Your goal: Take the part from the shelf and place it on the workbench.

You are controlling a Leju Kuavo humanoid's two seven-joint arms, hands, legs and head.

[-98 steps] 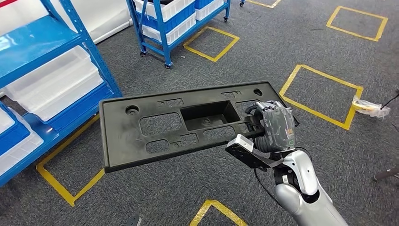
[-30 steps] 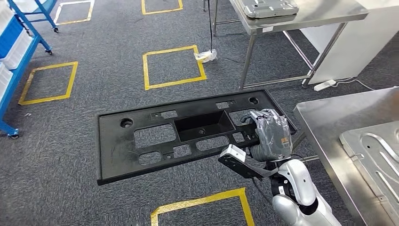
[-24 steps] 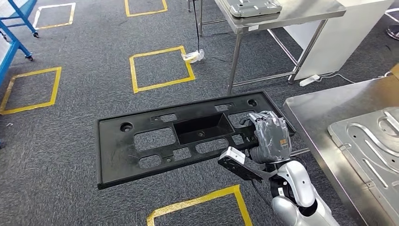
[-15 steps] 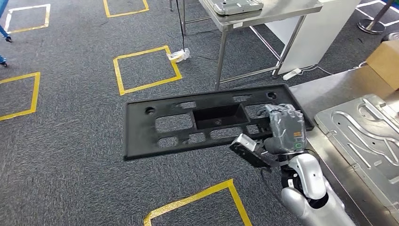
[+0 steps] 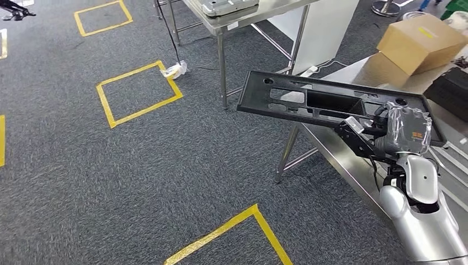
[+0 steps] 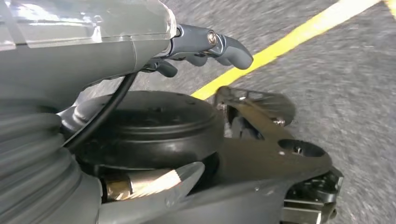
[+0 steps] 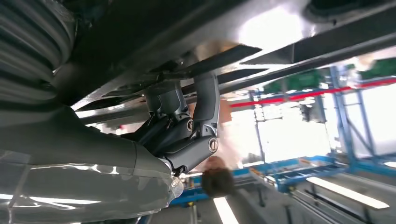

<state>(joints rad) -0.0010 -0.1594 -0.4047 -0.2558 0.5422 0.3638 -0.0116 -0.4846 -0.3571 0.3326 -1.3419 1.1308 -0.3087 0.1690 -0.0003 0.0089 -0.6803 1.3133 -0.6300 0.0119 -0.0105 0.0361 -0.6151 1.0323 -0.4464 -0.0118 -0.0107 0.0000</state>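
Note:
The part [image 5: 331, 103] is a long black plastic panel with cut-outs and a deep middle recess. My right hand [image 5: 405, 130] grips its right end and holds it roughly level in the air. That end hangs over the steel workbench [image 5: 353, 160], while the left end juts out over the carpet. In the right wrist view my fingers [image 7: 187, 126] curl against the underside of the part [image 7: 140, 28]. My left hand [image 6: 205, 42] hangs at my side over the floor, fingers loosely bent, holding nothing.
A cardboard box [image 5: 422, 34] and a dark object [image 5: 452, 88] sit at the far end of the workbench. A second steel table [image 5: 243, 19] carrying a grey plate [image 5: 223, 5] stands beyond. Yellow tape squares [image 5: 138, 91] mark the grey carpet.
The whole view has swung right, away from the blue shelves, so the workbench is now close. The part, still in my right hand, has moved sideways and now reaches over the bench.

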